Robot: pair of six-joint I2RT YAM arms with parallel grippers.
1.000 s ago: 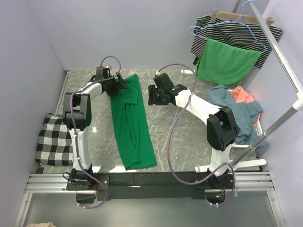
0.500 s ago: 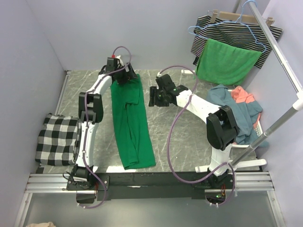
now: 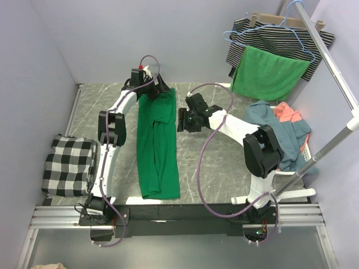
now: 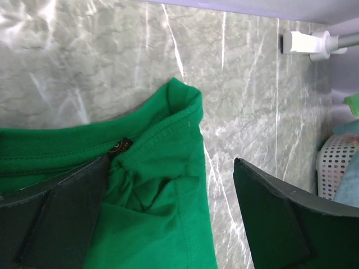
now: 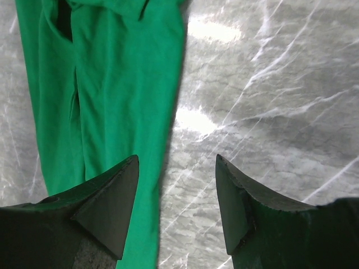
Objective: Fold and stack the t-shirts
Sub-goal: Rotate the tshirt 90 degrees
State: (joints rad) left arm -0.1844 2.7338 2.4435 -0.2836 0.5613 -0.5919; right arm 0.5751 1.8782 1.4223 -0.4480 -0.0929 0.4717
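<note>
From above, an emerald green short-sleeved cotton t-shirt (image 3: 158,145) lies on the grey marble-patterned table (image 3: 219,168), folded lengthwise into a long narrow strip that runs from the far side towards the arm bases. The left gripper (image 3: 157,89) is at the strip's far end, by the collar. The right gripper (image 3: 180,119) hangs just beside the strip's right edge. At the right, dusty blue and coral t-shirts (image 3: 277,120) are heaped in a white perforated plastic basket (image 3: 305,150). A black-and-white checked cloth (image 3: 67,165) lies at the table's left edge.

In the left wrist view, the jaws stand wide apart and released, holding nothing. The round collar with its small dark label (image 4: 120,147) lies between them, and the left finger (image 4: 56,218) overlaps the fabric; whether it touches, I cannot tell.

In the right wrist view, the claw is parted and grasps nothing. One finger (image 5: 106,207) sits over the shirt's edge, the other over bare marble
</note>
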